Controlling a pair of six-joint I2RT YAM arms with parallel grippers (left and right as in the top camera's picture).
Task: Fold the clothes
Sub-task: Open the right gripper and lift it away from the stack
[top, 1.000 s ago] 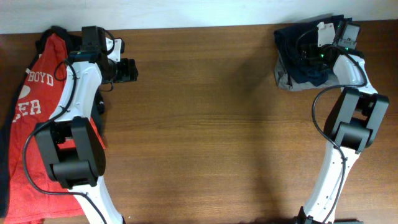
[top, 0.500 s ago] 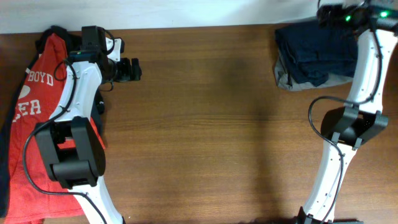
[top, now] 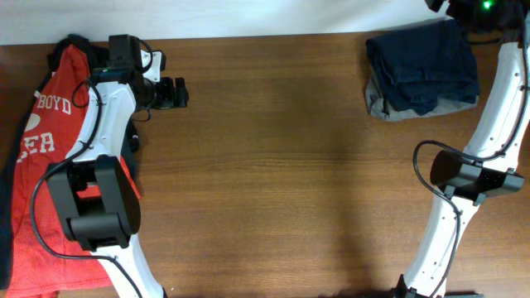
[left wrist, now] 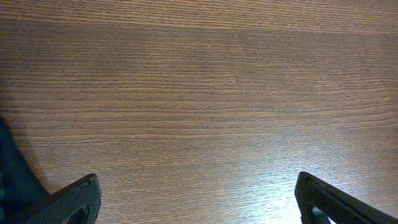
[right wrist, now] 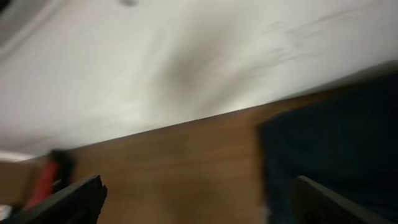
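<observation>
A red shirt with white letters (top: pixel 51 141) lies spread on the table's left edge, partly over a dark garment (top: pixel 8 215). A folded stack of dark blue and grey clothes (top: pixel 421 73) sits at the back right; it shows blurred in the right wrist view (right wrist: pixel 336 143). My left gripper (top: pixel 175 93) is open and empty above bare wood, just right of the red shirt; its fingertips frame bare table in the left wrist view (left wrist: pixel 196 202). My right gripper (right wrist: pixel 196 199) is open and empty, raised at the back edge behind the stack, mostly out of the overhead view.
The brown wooden table (top: pixel 273 182) spans the view. A white wall (right wrist: pixel 186 56) runs along the back edge. The right arm (top: pixel 489 132) rises beside the folded stack.
My right gripper has lifted off the folded stack and moved back and up toward the wall, out of the overhead frame. The left arm has barely moved.
</observation>
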